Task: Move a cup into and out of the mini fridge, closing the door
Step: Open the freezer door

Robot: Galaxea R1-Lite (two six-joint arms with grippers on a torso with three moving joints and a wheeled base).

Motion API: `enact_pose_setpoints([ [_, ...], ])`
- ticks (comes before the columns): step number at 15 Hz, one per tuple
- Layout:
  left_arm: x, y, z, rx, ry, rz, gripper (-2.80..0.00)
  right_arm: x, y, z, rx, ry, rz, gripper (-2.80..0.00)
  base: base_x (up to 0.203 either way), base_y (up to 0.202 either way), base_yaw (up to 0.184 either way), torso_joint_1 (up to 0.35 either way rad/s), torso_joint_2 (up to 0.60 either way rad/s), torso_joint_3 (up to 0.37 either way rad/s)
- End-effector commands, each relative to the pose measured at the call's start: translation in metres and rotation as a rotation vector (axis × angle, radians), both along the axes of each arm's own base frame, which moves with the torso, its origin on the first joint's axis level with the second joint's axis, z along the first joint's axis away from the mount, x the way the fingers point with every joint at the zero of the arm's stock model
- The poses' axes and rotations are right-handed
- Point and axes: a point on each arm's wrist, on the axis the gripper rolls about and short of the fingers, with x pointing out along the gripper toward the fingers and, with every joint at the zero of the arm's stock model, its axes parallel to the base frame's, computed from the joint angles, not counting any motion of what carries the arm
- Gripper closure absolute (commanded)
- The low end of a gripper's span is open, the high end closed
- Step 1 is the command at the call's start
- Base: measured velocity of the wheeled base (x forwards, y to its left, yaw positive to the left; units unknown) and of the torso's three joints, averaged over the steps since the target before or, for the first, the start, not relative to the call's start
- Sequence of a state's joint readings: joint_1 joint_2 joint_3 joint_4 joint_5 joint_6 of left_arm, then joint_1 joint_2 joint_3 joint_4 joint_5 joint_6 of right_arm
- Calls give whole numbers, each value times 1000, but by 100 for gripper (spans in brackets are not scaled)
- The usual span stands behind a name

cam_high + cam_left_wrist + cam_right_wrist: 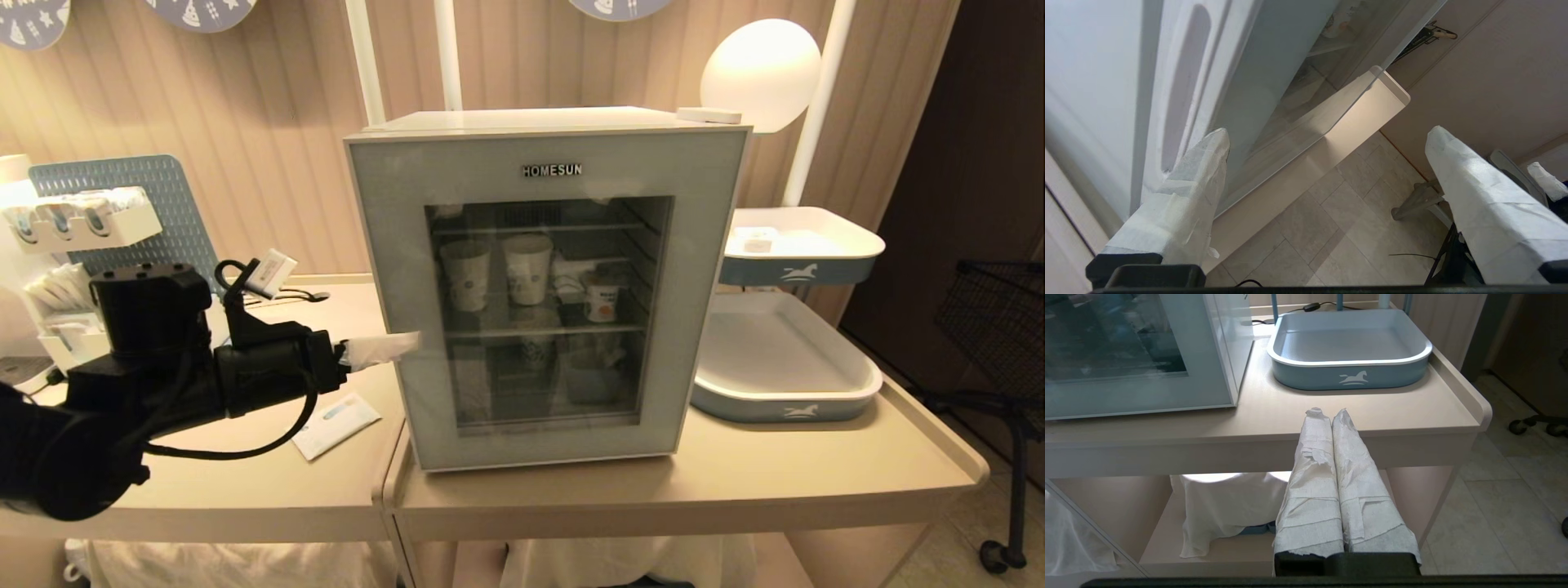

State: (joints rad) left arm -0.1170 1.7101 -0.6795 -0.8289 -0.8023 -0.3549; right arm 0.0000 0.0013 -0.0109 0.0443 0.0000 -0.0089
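The white mini fridge (pixel 547 294) stands on the beige table, and its grey-blue glass door (pixel 392 245) is closed. Behind the glass, the small cup (pixel 602 298) with an orange label sits on the middle wire shelf, to the right. My left gripper (pixel 404 343) reaches in from the left at the door's left edge, open and empty. In the left wrist view one taped finger (pixel 1200 175) lies against the long recess (pixel 1184 81) on the fridge's side, the other (pixel 1474 183) hangs off in front. My right gripper (pixel 1329 412) is shut and empty, parked low before the table's front edge.
Two taller paper cups (pixel 467 273) (pixel 527 268) share the shelf with the cup. A blue-and-white tray (pixel 784 367) sits right of the fridge, with a second tray (pixel 804 245) raised behind it. A pegboard organiser (pixel 122 212) and a paper packet (pixel 335 425) are left. A black wire cart (pixel 1000 327) stands far right.
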Motion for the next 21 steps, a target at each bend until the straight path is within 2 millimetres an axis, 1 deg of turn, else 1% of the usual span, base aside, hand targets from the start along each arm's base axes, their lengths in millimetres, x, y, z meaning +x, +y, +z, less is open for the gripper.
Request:
enact_pose_setpoints([
  [1,-5,10,6,-5,-21,28,-280,0,0,0,0,2,0,0,0,0,0,0,0,0],
  [3,-6,24,7,-4,-20,76,-280,0,0,0,0,2,0,0,0,0,0,0,0,0],
  [6,2,26,-2,-2,9,83,-280,0,0,0,0,2,0,0,0,0,0,0,0,0],
  [7,7,24,-7,-1,21,77,-280,0,0,0,0,2,0,0,0,0,0,0,0,0],
  [11,24,5,-21,3,56,19,-280,0,0,0,0,2,0,0,0,0,0,0,0,0],
  [14,35,0,-27,5,65,8,-280,0,0,0,1,2,0,0,0,0,0,0,0,0],
  [19,46,-2,-36,8,74,5,-280,0,0,0,1,2,0,0,0,0,0,0,0,0],
  [21,43,-3,-34,5,72,-1,-280,0,0,0,1,2,1,0,0,0,0,0,0,0],
])
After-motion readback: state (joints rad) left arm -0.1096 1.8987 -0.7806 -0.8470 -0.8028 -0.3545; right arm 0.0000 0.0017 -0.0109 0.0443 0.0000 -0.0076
